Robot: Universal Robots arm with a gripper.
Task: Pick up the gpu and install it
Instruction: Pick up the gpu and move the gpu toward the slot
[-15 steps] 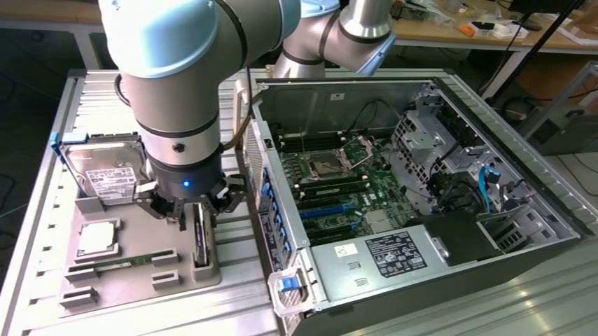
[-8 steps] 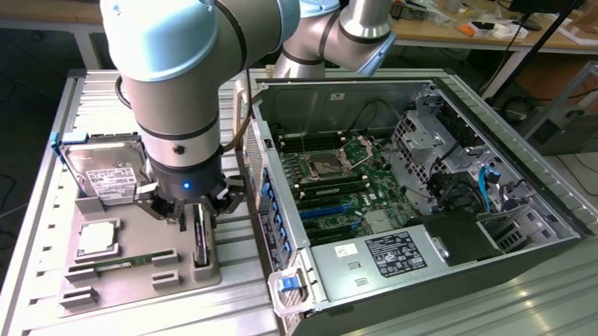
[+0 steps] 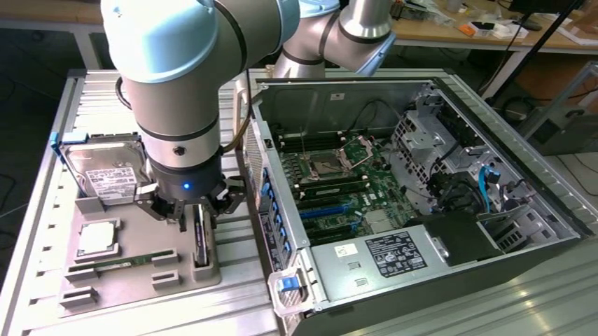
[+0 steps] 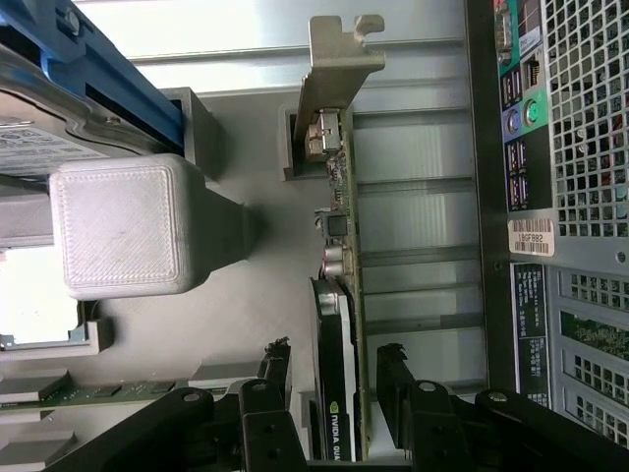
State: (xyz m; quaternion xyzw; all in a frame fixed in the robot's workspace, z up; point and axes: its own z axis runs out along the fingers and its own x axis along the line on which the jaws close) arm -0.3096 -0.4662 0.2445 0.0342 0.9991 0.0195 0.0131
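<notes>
Light in the exterior view comes pretty evenly from overhead, with soft white highlights running down the arm (image 3: 178, 77) just beside the computer case (image 3: 411, 175). Inside the case it's dimmer, and the black shroud (image 3: 453, 241) goes almost flat black. The floor (image 3: 14, 189), well apart from the case on the exterior view's left, is dark too. The wrist view is way harsher: the ribbed table (image 4: 246, 39) near the case blows out to white, the silver chip (image 4: 34, 295) glares, and the gripper (image 4: 332, 359) and gpu (image 4: 339, 413) sit in shade.

arm (image 3: 178, 84): upright | claw (image 3: 198, 210): pointing down | fingers: spread apart
</notes>
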